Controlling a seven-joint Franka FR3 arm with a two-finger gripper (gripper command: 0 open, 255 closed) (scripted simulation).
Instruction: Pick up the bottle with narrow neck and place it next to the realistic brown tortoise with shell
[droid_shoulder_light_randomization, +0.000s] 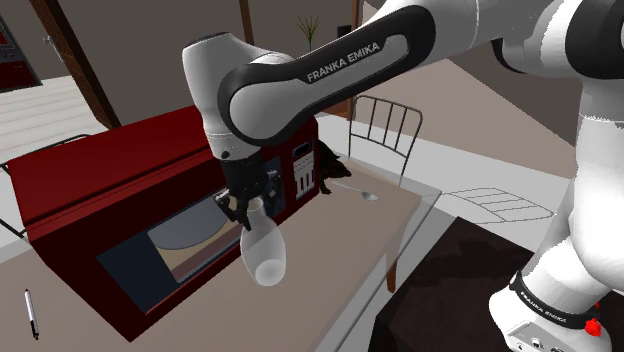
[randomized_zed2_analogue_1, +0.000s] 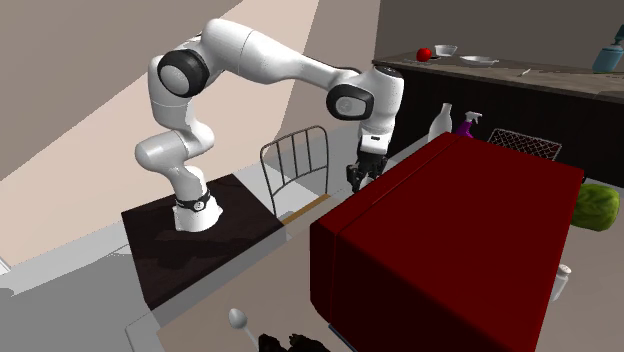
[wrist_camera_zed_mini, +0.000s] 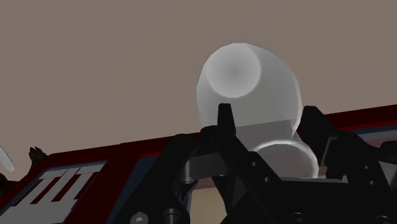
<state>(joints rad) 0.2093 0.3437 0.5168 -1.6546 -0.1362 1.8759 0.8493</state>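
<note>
"Between the fingers (wrist_camera_zed_mini: 226, 137) of the black gripper (droid_shoulder_light_randomization: 250, 215)?"
"Translucent white narrow-necked bottle (droid_shoulder_light_randomization: 263, 250), clasped at the neck, axis downward above the table (droid_shoulder_light_randomization: 330, 260); dark brown tortoise (droid_shoulder_light_randomization: 333, 163) lies toward the shoulder view's right."

The bottle (droid_shoulder_light_randomization: 264, 252) in the pincer (droid_shoulder_light_randomization: 248, 212) looks like smooth, clear glass with a faint sheen. Just behind the pincer, the microwave (droid_shoulder_light_randomization: 90, 190) shows smooth red casing. The table (droid_shoulder_light_randomization: 340, 250) below reads matt.
</note>
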